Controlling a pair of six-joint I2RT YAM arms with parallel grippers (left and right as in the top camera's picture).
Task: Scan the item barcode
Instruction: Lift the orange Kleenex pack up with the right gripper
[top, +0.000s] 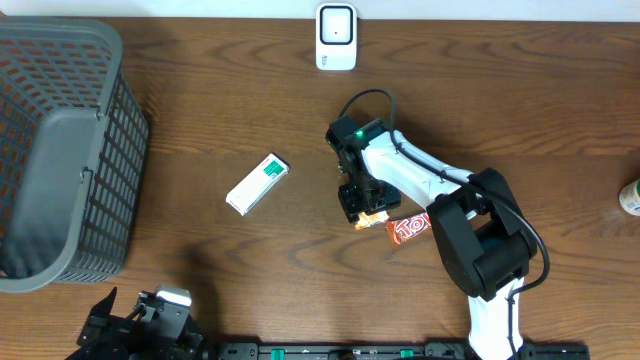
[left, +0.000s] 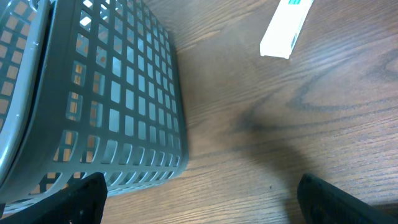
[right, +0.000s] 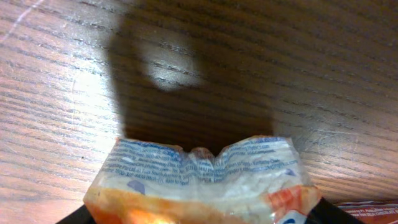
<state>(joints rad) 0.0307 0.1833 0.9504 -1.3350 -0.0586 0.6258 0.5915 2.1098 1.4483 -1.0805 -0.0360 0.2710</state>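
Dark wooden table (top: 250, 100): right claw (top: 365, 213) straddles crinkled orange-and-white foil packet (right: 199, 174); clamping cannot be told; slick foil may slip.

Snack packet (top: 408, 229) half under the right hand (top: 365, 217), print unreadable.

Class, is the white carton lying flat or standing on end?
Lying flat: the white and green rectangular carton shows its long face upward on the brown wooden table.
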